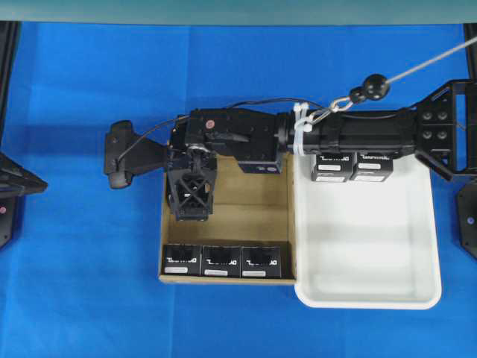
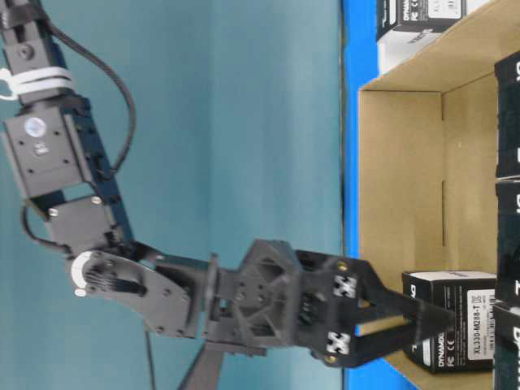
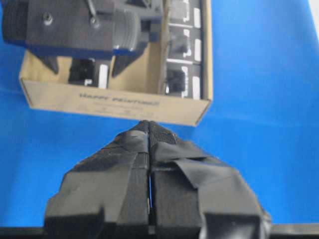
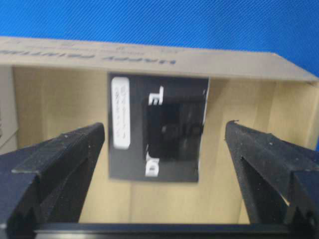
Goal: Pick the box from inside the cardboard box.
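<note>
Matte black cuboid box [image 4: 158,128] between tool [image 4: 164,149] fingers

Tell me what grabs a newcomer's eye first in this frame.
The right gripper, stretched across the white plastic tray, hangs open over a small black cuboid box inside the large shallow brown cardboard box. Three more black boxes line that carton's near wall, two sit in the tray, and the left gripper waits shut outside.
</note>
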Robot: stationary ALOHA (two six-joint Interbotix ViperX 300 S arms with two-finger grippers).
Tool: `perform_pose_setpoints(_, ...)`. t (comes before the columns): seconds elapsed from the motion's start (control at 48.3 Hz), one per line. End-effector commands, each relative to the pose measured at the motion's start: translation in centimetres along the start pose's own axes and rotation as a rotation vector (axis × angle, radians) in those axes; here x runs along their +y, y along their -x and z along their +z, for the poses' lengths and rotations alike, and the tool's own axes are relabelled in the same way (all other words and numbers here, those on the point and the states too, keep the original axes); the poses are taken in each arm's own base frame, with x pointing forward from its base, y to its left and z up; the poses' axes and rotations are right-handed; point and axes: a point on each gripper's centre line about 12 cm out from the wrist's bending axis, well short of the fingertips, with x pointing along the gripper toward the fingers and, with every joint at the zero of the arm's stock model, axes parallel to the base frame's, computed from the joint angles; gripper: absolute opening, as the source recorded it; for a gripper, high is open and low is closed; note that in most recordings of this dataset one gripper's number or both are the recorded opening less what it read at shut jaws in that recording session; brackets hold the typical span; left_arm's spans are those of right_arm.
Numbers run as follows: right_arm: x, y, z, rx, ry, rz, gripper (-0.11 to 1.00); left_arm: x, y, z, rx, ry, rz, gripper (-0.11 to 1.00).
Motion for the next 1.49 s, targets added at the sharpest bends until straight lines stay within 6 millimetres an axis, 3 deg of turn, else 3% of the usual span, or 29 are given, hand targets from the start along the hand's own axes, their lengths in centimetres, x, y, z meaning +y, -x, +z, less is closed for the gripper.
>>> perform_pose_setpoints(0.0, 0.2, -1.0, 0.0, -0.002, 0.000, 0.005, 1.00, -0.2, 0.3, 1.0, -0.023, 0.000, -0.003, -0.06)
perform_pose_setpoints(0.186, 0.2, -2.4, -0.3, 0.007, -0.005, 0.011, 1.00, -0.2, 0.3, 0.9, -0.023, -0.001, -0.003, -0.06)
perform_pose_setpoints(0.435, 0.4, -2.6, -0.1, -0.013, -0.008, 0.010, 0.98, -0.2, 0.2, 0.9, -0.021, -0.001, -0.002, -0.06)
perform_pose_setpoints(0.518, 0.6, -2.5, -0.1, -0.013, -0.002, 0.012, 0.88, -0.1, 0.2, 0.9, -0.020, -0.001, -0.002, -0.06)
perform_pose_setpoints(0.642, 0.8, -2.0, 0.0, -0.014, -0.005, 0.021, 0.61, -0.2, 0.2, 0.9, -0.021, -0.001, -0.004, -0.06)
perform_pose_setpoints(0.745, 1.0, -1.1, 0.3, -0.036, -0.010, 0.028, 0.61, -0.1, 0.2, 0.9, -0.020, -0.001, -0.002, -0.06)
perform_pose_setpoints(0.89, 1.0, 1.9, 0.9, -0.070, -0.018, 0.026, 0.61, -0.2, 0.2, 0.9, -0.021, 0.002, -0.003, -0.06)
perform_pose_setpoints(1.098, 0.7, 8.7, 0.6, -0.080, -0.030, 0.027, 0.61, -0.2, 0.2, 0.9, -0.020, 0.001, -0.004, -0.06)
perform_pose_setpoints(1.263, 0.0, 15.0, -0.5, -0.105, -0.041, 0.019, 0.61, -0.2, 0.3, 1.0, -0.024, 0.000, -0.005, -0.06)
perform_pose_setpoints(1.47, -0.1, 21.0, -2.6, -0.110, -0.052, 0.016, 0.61, -0.2, 0.3, 1.0, -0.024, 0.000, -0.004, -0.06)
